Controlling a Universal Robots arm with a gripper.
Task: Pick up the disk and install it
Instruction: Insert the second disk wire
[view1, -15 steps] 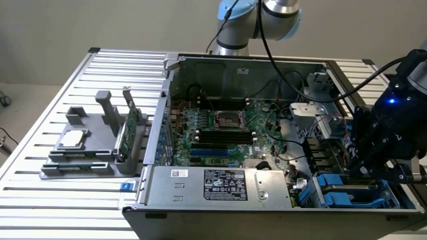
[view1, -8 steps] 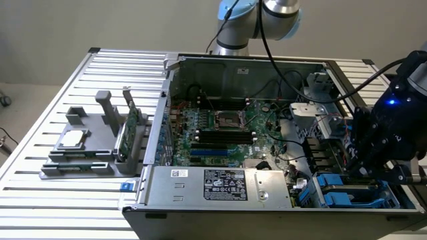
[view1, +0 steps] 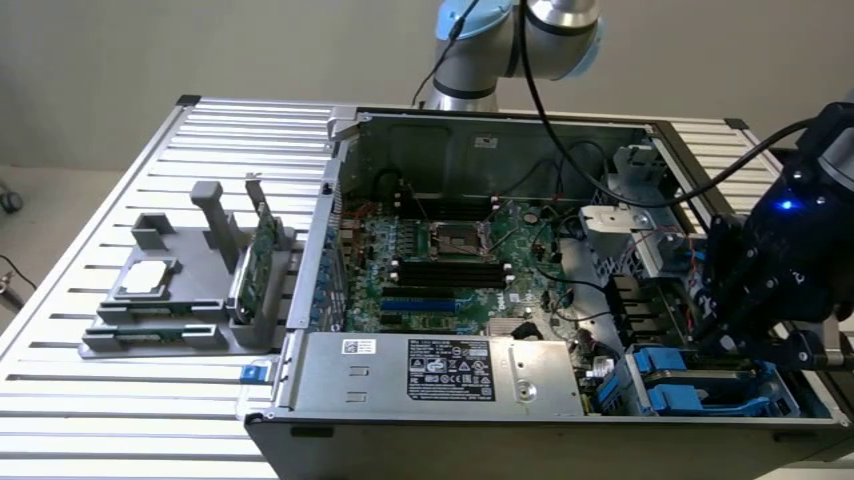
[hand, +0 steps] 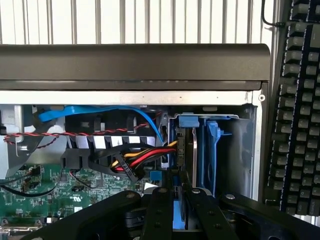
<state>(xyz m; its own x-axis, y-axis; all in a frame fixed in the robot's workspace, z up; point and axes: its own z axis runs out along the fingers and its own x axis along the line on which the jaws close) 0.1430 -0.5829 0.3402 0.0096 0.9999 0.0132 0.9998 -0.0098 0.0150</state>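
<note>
The disk (hand: 186, 165), a flat silver-grey metal drive framed by bright blue plastic carrier rails, stands on edge in the drive bay at the front corner of the open grey metal computer case (view1: 400, 440), beside an empty blue carrier (hand: 212, 155). The black gripper (hand: 181, 192) hangs directly over it with its fingers narrowed on the drive's upper edge, so I judge it clamped on the disk. The pickup looks done and the disk seems mostly seated in the bay; whether it is fully home I cannot tell. Around it lie the green motherboard (view1: 454, 265), red, yellow and black cables (hand: 142, 157), and the ribbed aluminium tabletop (view1: 120, 400) carrying a grey parts stand (view1: 187, 300) and a black keyboard (hand: 297, 125).
</note>
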